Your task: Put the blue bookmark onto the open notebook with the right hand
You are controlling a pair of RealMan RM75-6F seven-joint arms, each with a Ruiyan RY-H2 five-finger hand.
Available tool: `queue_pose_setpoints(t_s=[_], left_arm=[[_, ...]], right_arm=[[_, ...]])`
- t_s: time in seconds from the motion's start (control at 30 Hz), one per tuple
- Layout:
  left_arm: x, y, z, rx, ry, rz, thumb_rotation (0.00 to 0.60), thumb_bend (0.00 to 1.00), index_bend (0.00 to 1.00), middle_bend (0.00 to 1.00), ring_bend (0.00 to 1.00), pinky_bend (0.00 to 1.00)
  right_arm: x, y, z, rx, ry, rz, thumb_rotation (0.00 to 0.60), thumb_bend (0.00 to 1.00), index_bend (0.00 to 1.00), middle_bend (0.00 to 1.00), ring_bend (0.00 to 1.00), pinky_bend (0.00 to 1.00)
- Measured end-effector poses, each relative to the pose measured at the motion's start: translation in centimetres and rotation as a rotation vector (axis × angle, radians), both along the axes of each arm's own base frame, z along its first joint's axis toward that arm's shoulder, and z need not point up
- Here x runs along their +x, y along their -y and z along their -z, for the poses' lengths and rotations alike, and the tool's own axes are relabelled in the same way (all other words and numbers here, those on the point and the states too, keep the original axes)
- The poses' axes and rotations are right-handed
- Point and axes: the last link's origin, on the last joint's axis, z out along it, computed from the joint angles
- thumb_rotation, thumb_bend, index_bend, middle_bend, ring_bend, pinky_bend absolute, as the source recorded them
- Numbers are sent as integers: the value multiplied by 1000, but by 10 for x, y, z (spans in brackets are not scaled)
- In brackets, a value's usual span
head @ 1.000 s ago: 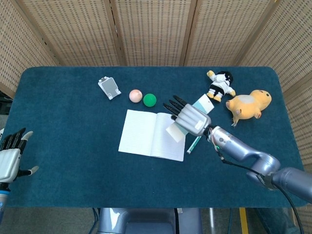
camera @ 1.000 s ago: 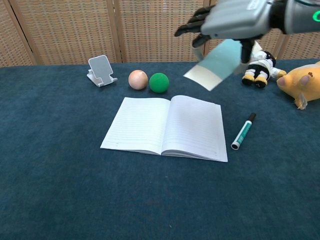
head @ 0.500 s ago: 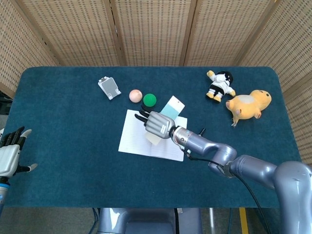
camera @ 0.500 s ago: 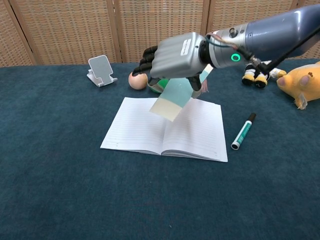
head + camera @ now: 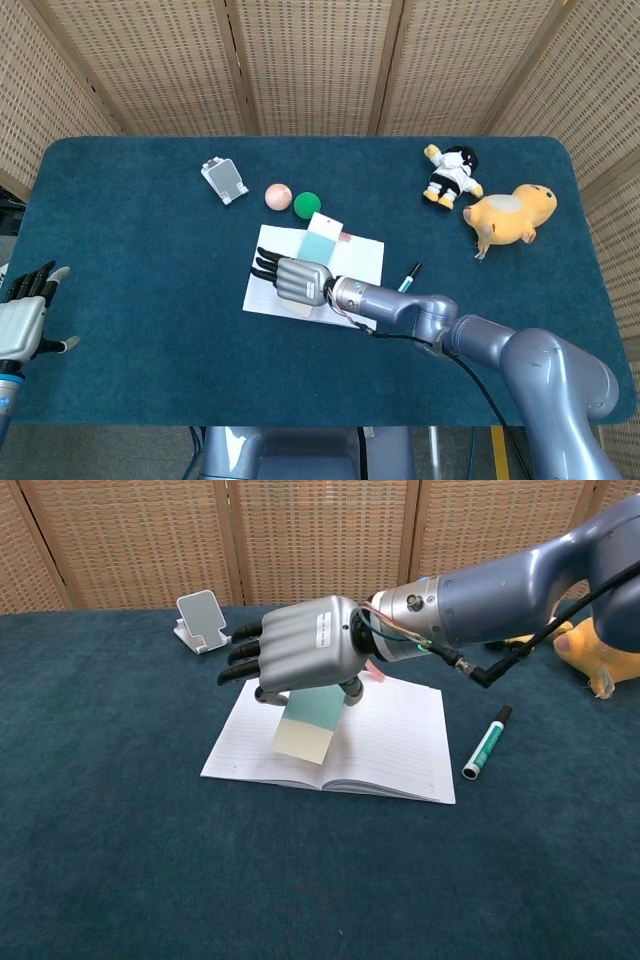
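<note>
The open notebook (image 5: 385, 742) (image 5: 360, 258) lies flat at the table's middle, its white lined pages up. My right hand (image 5: 297, 653) (image 5: 293, 279) hovers over its left page and pinches the blue bookmark (image 5: 309, 718) (image 5: 319, 237), a pale teal card with a cream end. The card hangs tilted just above the left page; I cannot tell whether its lower end touches the paper. My left hand (image 5: 22, 318) rests at the table's left edge with its fingers spread and nothing in it; the chest view does not show it.
A green-and-white marker (image 5: 486, 743) lies right of the notebook. Behind the notebook sit a peach ball (image 5: 278, 196), a green ball (image 5: 306, 203) and a small grey phone stand (image 5: 201, 620). A panda doll (image 5: 452, 174) and yellow plush (image 5: 511, 214) are far right.
My right hand has carried the bookmark leftward and down, from above the notebook's right edge to low over its left page. The left hand has barely moved.
</note>
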Motion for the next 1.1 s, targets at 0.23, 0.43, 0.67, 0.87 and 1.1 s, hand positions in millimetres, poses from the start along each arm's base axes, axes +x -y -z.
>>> queue_pose_setpoints(t_s=[0.23, 0.43, 0.67, 0.87, 1.1], left_arm=[[-3, -3, -1, -5, 8, -14, 600, 0, 0, 0, 0, 0], [-5, -5, -3, -4, 15, -20, 600, 0, 0, 0, 0, 0], [-8, -8, -5, -9, 27, -36, 600, 0, 0, 0, 0, 0], [-8, -10, -8, -8, 30, -34, 600, 0, 0, 0, 0, 0], [-7, -9, -8, -7, 32, -34, 600, 0, 0, 0, 0, 0]], right_arm=[[9, 6, 16, -3, -7, -41, 600, 144, 660, 0, 0, 56], [19, 4, 32, 11, 1, -49, 600, 144, 660, 0, 0, 58], [19, 6, 44, 1, -45, -97, 600, 147, 660, 0, 0, 62], [16, 7, 44, -4, -77, -132, 600, 232, 329, 0, 0, 62], [12, 13, 33, -30, -77, -124, 600, 234, 60, 0, 0, 62]])
